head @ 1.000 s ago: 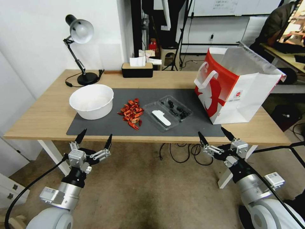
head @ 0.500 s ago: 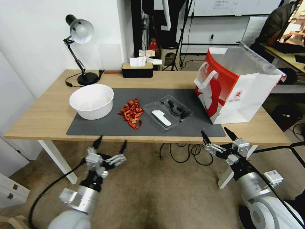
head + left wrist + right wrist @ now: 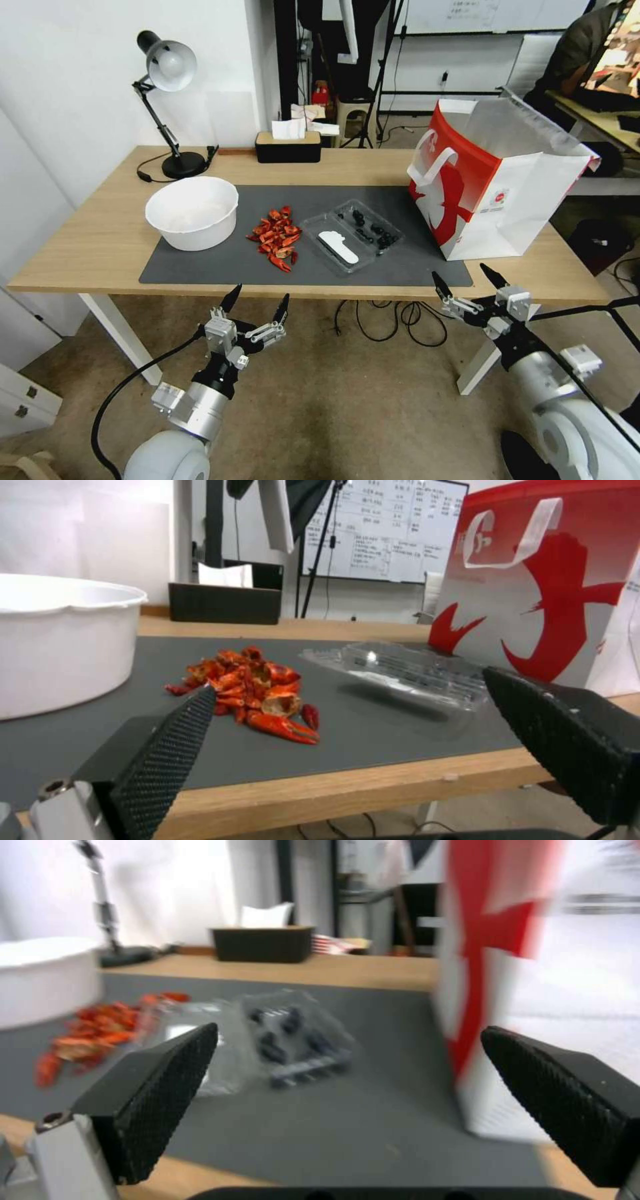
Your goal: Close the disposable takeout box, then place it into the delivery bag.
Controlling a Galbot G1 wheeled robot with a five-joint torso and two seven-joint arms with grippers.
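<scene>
We see the small clear plastic hinged takeout box (image 3: 351, 236) lying open on the dark grey mat (image 3: 220, 263), at about one o'clock from our left gripper (image 3: 255, 304) and eleven o'clock from our right gripper (image 3: 466, 280), both empty with fingers spread, below the near table edge (image 3: 133, 287). Since a second ago, the left gripper has swung right toward the box; the right dropped slightly. The large red-and-white paper delivery bag (image 3: 493, 187) stands open at the box's three o'clock, bare mat between them.

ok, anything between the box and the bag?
Nothing visible. The box lies open on the grey mat, the bag stands just to its right, bare mat between. Shell pile sits on the box's other side.
</scene>
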